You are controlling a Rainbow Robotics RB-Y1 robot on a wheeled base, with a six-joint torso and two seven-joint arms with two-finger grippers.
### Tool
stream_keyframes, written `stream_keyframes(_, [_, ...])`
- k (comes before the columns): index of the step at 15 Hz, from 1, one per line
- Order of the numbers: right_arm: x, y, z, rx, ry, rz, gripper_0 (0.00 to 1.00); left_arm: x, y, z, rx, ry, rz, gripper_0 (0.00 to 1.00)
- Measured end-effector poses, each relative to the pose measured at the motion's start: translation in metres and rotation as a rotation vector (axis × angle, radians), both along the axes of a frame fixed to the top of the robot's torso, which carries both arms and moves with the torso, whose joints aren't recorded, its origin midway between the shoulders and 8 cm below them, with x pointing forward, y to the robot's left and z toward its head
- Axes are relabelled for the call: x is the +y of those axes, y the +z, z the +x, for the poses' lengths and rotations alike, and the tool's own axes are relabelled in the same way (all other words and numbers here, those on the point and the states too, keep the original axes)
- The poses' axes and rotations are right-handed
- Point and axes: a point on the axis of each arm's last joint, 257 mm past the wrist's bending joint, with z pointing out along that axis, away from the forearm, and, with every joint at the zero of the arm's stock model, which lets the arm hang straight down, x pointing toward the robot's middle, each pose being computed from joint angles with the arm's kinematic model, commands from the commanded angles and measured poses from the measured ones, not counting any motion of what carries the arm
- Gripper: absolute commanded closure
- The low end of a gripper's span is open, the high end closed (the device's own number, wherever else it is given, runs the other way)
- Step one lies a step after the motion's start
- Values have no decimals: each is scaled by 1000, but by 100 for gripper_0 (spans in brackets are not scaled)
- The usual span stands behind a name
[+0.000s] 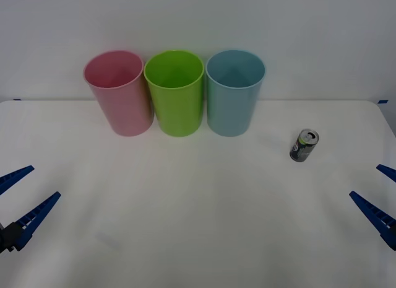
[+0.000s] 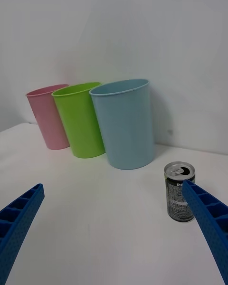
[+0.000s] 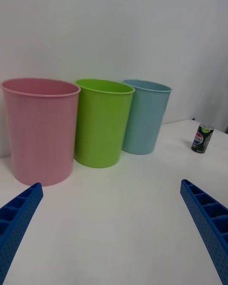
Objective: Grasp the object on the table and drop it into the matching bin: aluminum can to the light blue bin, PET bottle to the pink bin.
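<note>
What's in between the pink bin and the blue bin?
The lime green bin stands between the pink bin and the light blue bin, all in one row on the table. The front view shows it best.

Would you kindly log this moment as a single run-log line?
phase: pre-grasp | can: upright on table, right of blue bin | left gripper: open, idle | right gripper: open, nearer can

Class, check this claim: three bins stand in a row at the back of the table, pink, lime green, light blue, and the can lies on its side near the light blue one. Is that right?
Not quite. The aluminum can stands upright, silver top up, as the right wrist view shows. The rest holds: pink bin, lime green bin and light blue bin stand in a row at the back of the table.
</note>
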Motion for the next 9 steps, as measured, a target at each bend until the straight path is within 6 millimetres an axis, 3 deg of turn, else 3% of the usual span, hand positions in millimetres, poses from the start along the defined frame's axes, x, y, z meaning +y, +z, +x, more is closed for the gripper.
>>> stream_keyframes(9, [11, -4, 11, 2, -7, 15, 0, 0, 0, 0, 0, 0, 0, 0])
